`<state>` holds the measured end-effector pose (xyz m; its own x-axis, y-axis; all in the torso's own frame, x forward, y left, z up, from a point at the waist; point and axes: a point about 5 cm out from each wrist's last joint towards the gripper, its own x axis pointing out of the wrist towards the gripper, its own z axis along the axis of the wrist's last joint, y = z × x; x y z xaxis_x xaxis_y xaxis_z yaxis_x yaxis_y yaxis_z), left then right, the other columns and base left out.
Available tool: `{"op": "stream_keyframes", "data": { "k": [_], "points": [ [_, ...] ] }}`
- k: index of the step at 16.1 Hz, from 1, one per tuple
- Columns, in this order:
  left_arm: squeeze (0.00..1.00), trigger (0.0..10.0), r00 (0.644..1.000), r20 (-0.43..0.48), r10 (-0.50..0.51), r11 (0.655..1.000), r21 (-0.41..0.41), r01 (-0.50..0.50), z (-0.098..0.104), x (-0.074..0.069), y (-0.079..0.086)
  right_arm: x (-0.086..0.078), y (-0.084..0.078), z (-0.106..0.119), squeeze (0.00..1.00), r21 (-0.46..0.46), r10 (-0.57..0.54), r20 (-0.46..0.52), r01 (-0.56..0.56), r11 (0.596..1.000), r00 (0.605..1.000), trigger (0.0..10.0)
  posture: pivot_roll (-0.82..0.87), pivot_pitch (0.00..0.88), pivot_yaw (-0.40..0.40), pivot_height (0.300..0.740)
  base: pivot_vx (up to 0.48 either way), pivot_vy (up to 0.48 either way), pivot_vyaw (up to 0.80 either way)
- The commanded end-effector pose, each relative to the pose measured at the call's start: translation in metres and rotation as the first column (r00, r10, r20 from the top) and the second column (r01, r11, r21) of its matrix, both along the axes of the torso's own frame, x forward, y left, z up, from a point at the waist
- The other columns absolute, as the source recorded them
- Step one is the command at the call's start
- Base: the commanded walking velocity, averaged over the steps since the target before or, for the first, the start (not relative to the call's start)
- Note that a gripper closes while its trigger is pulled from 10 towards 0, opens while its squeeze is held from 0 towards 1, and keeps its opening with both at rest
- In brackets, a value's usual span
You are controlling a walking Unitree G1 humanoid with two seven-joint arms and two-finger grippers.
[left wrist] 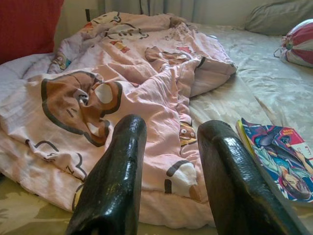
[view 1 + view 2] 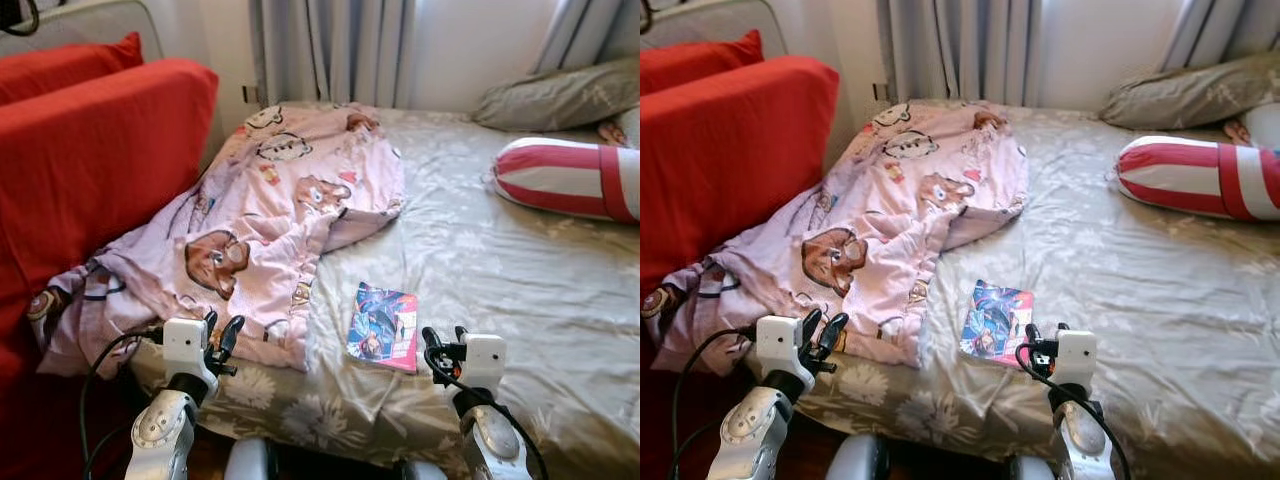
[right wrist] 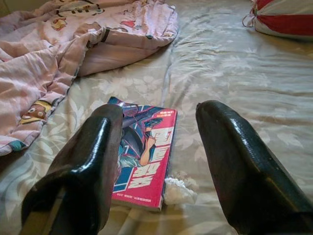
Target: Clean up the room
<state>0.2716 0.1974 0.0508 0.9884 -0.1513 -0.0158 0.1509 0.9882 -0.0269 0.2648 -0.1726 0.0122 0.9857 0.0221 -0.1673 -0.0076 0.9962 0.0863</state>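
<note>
Right wrist view has the right gripper [image 3: 156, 161] with its two black fingers spread wide, gripping nothing, and the thin glossy comic book with the pink and blue cover [image 3: 143, 156] lying flat on the grey-green floral bedsheet [image 3: 234, 88] just ahead, toward one finger. The left gripper [image 1: 171, 181] is spread too, also empty, hovering right in front of the crumpled pink cartoon-bear blanket [image 1: 122, 98].

Both arms raised forward, left pincer [image 2: 222, 340] spread, right pincer [image 2: 442, 346] spread, empty
</note>
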Motion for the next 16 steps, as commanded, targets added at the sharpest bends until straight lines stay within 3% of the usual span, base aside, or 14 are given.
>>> {"op": "stream_keyframes", "data": {
  "k": [1, 6, 12, 14, 16],
  "points": [
    [0.0, 10.0, 1.0, 0.006, -0.009, 1.0, 0.008, 0.009, 0.0047, 0.0041, -0.0014, 0.0006, 0.0009, 0.001, 0.0, 0.007, 0.001, 0.009, -0.001, 1.0, 1.0, 10.0, 0.0, 0.013, 0.004, 0.611, 0.0, 0.0, 0.0],
    [0.0, 10.0, 1.0, -0.02, -0.019, 1.0, 0.013, 0.019, 0.0006, 0.0036, -0.0042, -0.001, 0.003, -0.0003, 0.0, 0.021, 0.014, 0.008, -0.014, 1.0, 1.0, 10.0, 0.0, 0.016, 0.007, 0.611, 0.0, 0.0, 0.0],
    [0.0, 10.0, 1.0, -0.02, -0.014, 1.0, 0.014, 0.014, 0.002, 0.0048, -0.0033, -0.0021, 0.003, -0.0052, 0.0, 0.012, 0.024, -0.026, -0.024, 1.0, 0.999, 10.0, 0.0, 0.018, 0.006, 0.611, 0.324, 0.0, 0.0],
    [0.0, 10.0, 1.0, -0.019, -0.012, 1.0, 0.012, 0.012, 0.0021, 0.0048, -0.0026, -0.0018, 0.0086, -0.0042, 0.0, -0.004, 0.075, -0.02, -0.075, 0.997, 0.997, 10.0, 0.0, 0.017, 0.008, 0.611, 0.366, 0.0, 0.0],
    [0.0, 10.0, 1.0, -0.02, -0.012, 1.0, 0.012, 0.012, 0.002, 0.0048, -0.0029, -0.0025, 0.0088, -0.0054, 0.0, -0.034, 0.085, -0.031, -0.086, 0.996, 0.996, 10.0, 0.0, 0.017, 0.008, 0.611, 0.368, 0.0, 0.8]
  ]
}}
